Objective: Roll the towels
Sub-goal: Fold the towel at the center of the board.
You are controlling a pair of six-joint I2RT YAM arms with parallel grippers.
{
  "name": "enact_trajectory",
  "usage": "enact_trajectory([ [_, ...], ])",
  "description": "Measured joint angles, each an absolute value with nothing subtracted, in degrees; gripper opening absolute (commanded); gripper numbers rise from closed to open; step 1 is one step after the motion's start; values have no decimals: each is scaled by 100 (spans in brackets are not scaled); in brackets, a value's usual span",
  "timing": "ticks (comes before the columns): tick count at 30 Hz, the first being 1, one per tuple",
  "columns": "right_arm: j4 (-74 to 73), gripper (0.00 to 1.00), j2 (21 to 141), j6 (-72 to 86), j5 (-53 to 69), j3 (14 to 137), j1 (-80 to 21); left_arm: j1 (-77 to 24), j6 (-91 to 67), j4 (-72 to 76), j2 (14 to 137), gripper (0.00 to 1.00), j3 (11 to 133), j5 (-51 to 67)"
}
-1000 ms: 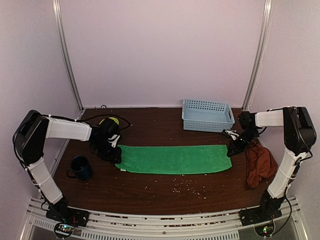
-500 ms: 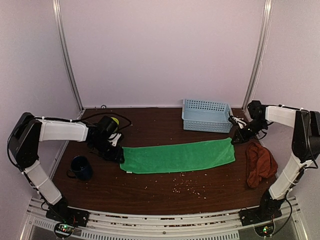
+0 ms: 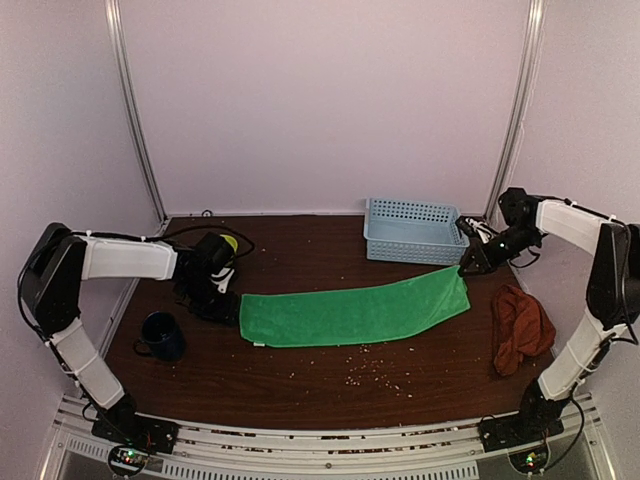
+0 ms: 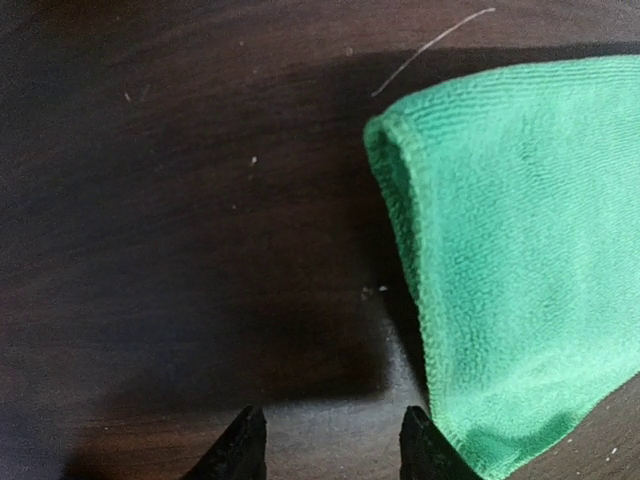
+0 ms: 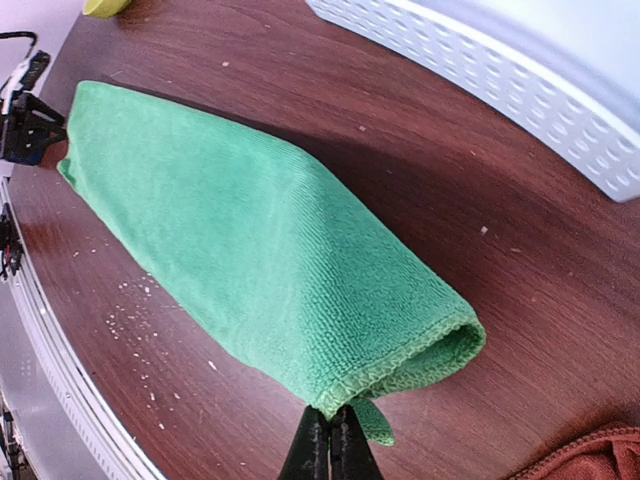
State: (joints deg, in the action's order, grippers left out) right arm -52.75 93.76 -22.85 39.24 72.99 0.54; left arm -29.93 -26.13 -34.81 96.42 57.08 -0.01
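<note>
The green towel (image 3: 350,312) lies folded into a long strip across the table, its right end raised and pulled toward the back. My right gripper (image 3: 467,268) is shut on that end's far corner; in the right wrist view the thin hem sits pinched between the closed tips of the right gripper (image 5: 330,440), and the green towel (image 5: 250,240) stretches away to the left. My left gripper (image 4: 330,445) stands open over bare wood, with the green towel's (image 4: 510,270) left end just beside its right finger. The rust towel (image 3: 520,330) lies crumpled at the right edge.
A light-blue basket (image 3: 415,230) stands at the back right, close to the right gripper. A dark mug (image 3: 160,335) sits near the left arm, and a yellow-green object (image 3: 222,242) lies behind it. Crumbs (image 3: 375,372) are scattered in front of the towel.
The right gripper has carried the green towel's right end up and toward the back right, skewing the strip. The left gripper stayed at the towel's left end.
</note>
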Motion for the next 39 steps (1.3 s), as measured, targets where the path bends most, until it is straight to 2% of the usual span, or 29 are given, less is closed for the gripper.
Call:
enact_trajectory([
  [11,-5789,0,9301,-2405,4587,8047,-384,-3085,-2635,-3319,9963,42,5795,467],
  [23,-6051,0,9317,-2394,4934,8560,-585,-3879,-2676,-2974,10849,40,6796,980],
  [32,-6112,0,9900,-2237,5103,9181,-1494,-4141,-2783,-2803,11205,44,7218,1229],
  [39,-5859,0,10508,-1776,5098,9745,-2416,-3999,-2829,-2912,10768,45,6726,1131],
])
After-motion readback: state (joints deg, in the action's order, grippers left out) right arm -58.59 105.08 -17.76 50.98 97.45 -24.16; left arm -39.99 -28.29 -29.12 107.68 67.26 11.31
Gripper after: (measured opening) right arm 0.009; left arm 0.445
